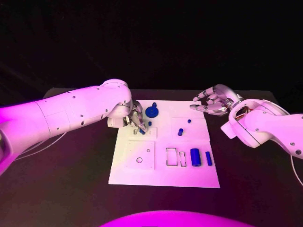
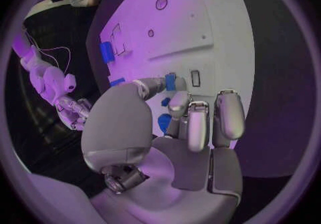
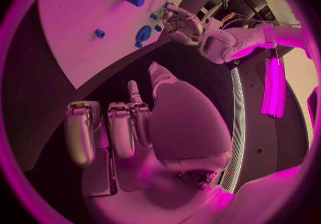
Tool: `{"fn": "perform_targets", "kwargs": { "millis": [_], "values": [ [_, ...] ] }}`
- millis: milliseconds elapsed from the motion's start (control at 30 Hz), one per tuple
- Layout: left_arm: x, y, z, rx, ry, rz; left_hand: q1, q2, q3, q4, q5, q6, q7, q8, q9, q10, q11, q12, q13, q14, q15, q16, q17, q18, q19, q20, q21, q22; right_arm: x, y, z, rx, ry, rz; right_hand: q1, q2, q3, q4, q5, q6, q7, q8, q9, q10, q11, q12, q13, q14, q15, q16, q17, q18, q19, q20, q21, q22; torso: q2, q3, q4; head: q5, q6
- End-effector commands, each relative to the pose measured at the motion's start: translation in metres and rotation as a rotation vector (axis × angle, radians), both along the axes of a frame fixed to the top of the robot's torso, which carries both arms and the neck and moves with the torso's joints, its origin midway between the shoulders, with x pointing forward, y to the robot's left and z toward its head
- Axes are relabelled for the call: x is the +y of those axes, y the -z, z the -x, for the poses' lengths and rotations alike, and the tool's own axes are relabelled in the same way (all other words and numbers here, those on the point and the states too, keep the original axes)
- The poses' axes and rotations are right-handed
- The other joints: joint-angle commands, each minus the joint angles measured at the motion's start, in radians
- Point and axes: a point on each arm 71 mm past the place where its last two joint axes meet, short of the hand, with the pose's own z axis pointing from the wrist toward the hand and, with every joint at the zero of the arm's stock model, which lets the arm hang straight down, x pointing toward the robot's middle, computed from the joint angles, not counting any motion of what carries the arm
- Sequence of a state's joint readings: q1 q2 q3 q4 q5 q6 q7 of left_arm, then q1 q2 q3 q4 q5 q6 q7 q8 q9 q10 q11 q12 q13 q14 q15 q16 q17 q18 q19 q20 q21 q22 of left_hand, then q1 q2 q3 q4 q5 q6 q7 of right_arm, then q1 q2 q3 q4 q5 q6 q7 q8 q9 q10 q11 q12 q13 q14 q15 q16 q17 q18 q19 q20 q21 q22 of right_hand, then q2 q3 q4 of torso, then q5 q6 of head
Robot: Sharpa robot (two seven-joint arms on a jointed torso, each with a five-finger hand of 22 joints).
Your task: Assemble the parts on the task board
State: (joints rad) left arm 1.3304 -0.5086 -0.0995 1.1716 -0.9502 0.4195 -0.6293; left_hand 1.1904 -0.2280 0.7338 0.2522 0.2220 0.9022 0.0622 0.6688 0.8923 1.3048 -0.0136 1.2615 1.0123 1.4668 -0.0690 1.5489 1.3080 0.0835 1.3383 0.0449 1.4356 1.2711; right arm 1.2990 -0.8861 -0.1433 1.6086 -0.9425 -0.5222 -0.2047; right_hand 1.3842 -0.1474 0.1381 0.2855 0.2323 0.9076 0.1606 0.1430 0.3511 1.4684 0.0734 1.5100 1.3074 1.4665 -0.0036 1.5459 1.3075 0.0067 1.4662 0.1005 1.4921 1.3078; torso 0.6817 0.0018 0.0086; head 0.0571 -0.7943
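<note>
The white task board (image 1: 162, 175) lies in the middle of the black table. My left hand (image 1: 132, 118) hovers over the board's far left part and pinches a small blue part (image 2: 170, 81) between thumb and a finger, just beside a small rectangular slot (image 2: 195, 78). A round blue knob-like part (image 1: 152, 111) stands just right of that hand. Two small blue parts (image 1: 181, 131) sit mid-board, and two blue cylinders (image 1: 195, 157) lie near the board's right edge. My right hand (image 1: 213, 100) hangs at the board's far right corner, fingers loosely bent, holding nothing.
Empty rectangular outlines (image 1: 171, 157) and a ring mark (image 1: 139, 160) show on the near half of the board. Cables (image 1: 39, 146) trail on the table under the left arm. The right wrist view shows my left hand (image 3: 181, 23) over the board (image 3: 80, 47).
</note>
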Motion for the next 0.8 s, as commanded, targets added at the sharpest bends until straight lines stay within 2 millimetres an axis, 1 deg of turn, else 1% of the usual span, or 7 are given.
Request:
{"fn": "perform_targets", "kwargs": {
  "millis": [33,233,400,567,700,800],
  "values": [
    [-0.0036,0.0030,0.0021,0.003,0.003,0.004,-0.003,0.009,0.201,-0.207,0.003,0.003,-0.003,-0.001,0.002,0.006,-0.001,0.001,0.000,0.091,0.000,0.001,0.219,-0.013,0.006,0.001,0.006,0.002,0.0016,0.0001,0.0006,-0.002,-0.018,0.008,-0.010,0.000,-0.001,0.001,0.005,-0.002,-0.002,0.007,0.001,0.059,0.000,-0.003,0.216,0.086,0.003,-0.003,0.184,0.015,0.064,0.003,-0.004,0.208,0.000,-0.0006,0.0005,-0.001,0.000],
    [-0.0036,0.0032,0.0019,-0.016,-0.010,0.013,-0.003,0.010,0.201,-0.207,0.003,0.003,-0.003,-0.001,0.002,0.006,-0.001,0.001,0.000,0.091,0.000,0.001,0.218,-0.013,0.006,0.001,0.006,0.001,0.0020,0.0002,0.0003,-0.002,-0.019,0.008,-0.010,0.000,-0.001,0.001,0.005,-0.002,-0.002,0.007,0.001,0.059,0.000,-0.003,0.216,0.086,0.003,-0.003,0.184,0.015,0.064,0.003,-0.004,0.208,0.000,-0.0014,0.0007,-0.001,0.002],
    [-0.0029,0.0029,0.0011,-0.033,-0.023,0.018,-0.004,0.010,0.201,-0.208,0.003,0.003,-0.003,-0.001,0.002,0.009,-0.002,0.004,0.005,0.090,0.000,0.000,0.216,-0.014,0.007,0.001,0.006,0.003,0.0024,0.0002,0.0003,-0.002,-0.020,0.008,-0.011,0.000,-0.001,0.001,0.005,-0.002,-0.003,0.007,0.001,0.059,0.000,-0.002,0.216,0.086,0.003,-0.003,0.184,0.015,0.063,0.003,-0.005,0.208,0.000,-0.0014,0.0023,-0.001,0.001],
    [-0.0031,0.0028,0.0017,-0.037,-0.023,0.020,-0.004,0.011,0.201,-0.208,0.004,0.004,-0.003,0.000,0.002,0.010,-0.002,0.004,0.006,0.090,-0.001,0.000,0.216,-0.014,0.009,0.001,0.007,0.005,0.0026,0.0003,0.0003,-0.001,-0.020,0.009,-0.011,0.000,-0.001,0.001,0.006,-0.002,-0.003,0.007,0.001,0.059,0.000,-0.002,0.216,0.086,0.003,-0.003,0.184,0.015,0.064,0.003,-0.004,0.208,0.001,-0.0017,0.0014,-0.001,0.002],
    [-0.0030,0.0029,0.0025,-0.035,-0.020,0.019,-0.004,0.011,0.201,-0.208,0.004,0.004,-0.003,0.000,0.002,0.010,-0.002,0.004,0.006,0.090,-0.001,0.000,0.216,-0.014,0.009,0.001,0.007,0.005,0.0027,0.0004,0.0002,0.000,-0.021,0.009,-0.011,0.000,-0.001,0.001,0.006,-0.002,-0.003,0.007,0.001,0.059,0.000,-0.002,0.216,0.086,0.003,-0.003,0.184,0.015,0.064,0.003,-0.004,0.208,0.000,-0.0016,0.0005,-0.001,0.000],
    [-0.0027,0.0031,0.0031,-0.030,-0.016,0.017,-0.004,0.011,0.201,-0.208,0.004,0.004,-0.003,0.000,0.002,0.010,-0.002,0.004,0.006,0.090,-0.001,0.000,0.216,-0.014,0.009,0.001,0.007,0.005,0.0025,0.0005,0.0002,0.001,-0.021,0.009,-0.011,0.000,-0.001,0.001,0.006,-0.002,-0.003,0.007,0.001,0.059,0.000,-0.002,0.216,0.086,0.003,-0.003,0.184,0.015,0.064,0.003,-0.004,0.208,0.000,-0.0007,0.0009,-0.001,-0.001]
  ]
}}
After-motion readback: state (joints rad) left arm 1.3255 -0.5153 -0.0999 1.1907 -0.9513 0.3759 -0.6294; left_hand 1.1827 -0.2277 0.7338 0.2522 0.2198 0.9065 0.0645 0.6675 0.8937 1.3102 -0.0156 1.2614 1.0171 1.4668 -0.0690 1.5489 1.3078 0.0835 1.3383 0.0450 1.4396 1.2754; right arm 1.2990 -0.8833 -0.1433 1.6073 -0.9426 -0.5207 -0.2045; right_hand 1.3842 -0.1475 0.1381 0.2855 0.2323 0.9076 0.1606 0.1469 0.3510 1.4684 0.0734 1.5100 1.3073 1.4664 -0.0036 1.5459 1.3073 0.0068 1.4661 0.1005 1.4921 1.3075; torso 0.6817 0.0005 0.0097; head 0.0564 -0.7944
